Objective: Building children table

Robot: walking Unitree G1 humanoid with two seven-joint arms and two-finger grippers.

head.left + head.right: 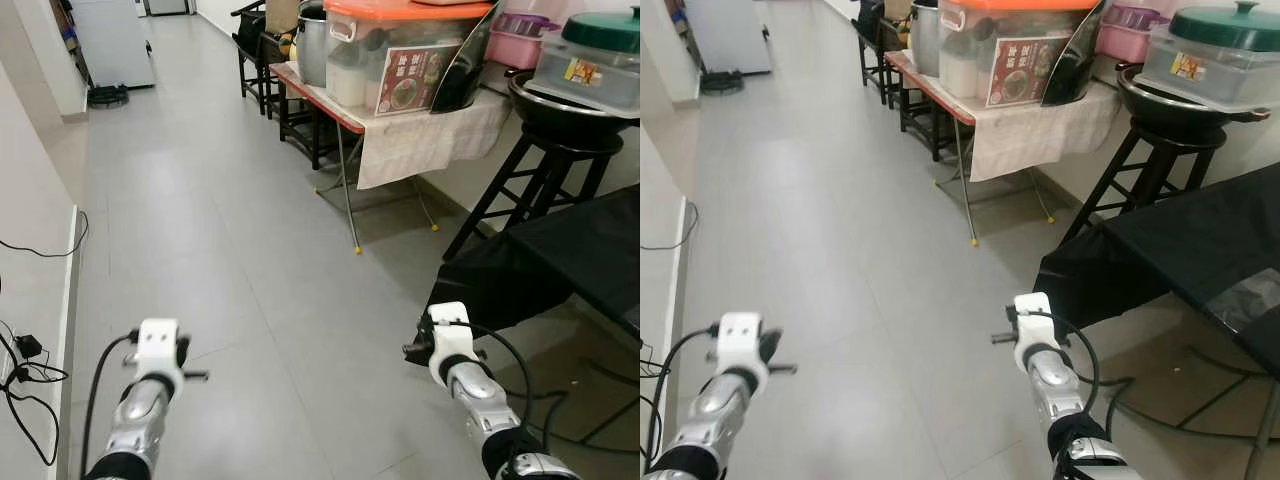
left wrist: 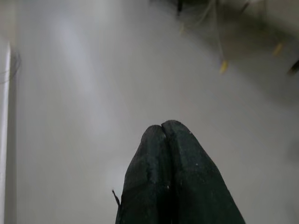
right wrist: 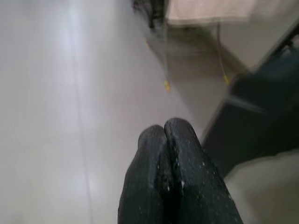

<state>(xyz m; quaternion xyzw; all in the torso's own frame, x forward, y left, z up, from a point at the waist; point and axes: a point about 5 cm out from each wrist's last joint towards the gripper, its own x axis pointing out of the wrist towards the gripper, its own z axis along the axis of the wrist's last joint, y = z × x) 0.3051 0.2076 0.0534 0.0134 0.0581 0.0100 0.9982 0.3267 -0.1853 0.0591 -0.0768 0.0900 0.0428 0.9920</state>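
Both silver arms reach forward low over a grey tiled floor [image 1: 220,250]. My left arm [image 1: 150,385] is at the lower left and my right arm [image 1: 462,368] at the lower right, beside a black-draped table [image 1: 560,260]. In the left wrist view my left gripper [image 2: 161,125] is shut, its two black fingertips pressed together with nothing between them. My right gripper [image 3: 164,124] in the right wrist view is shut and empty too, pointing over the floor towards a folding table's legs.
A folding table [image 1: 330,108] with a white cloth carries a clear orange-lidded box [image 1: 400,50] along the right wall. A black stool [image 1: 545,170] bears a large pan. Dark chairs [image 1: 262,60] stand farther back. Cables [image 1: 25,365] lie by the left wall.
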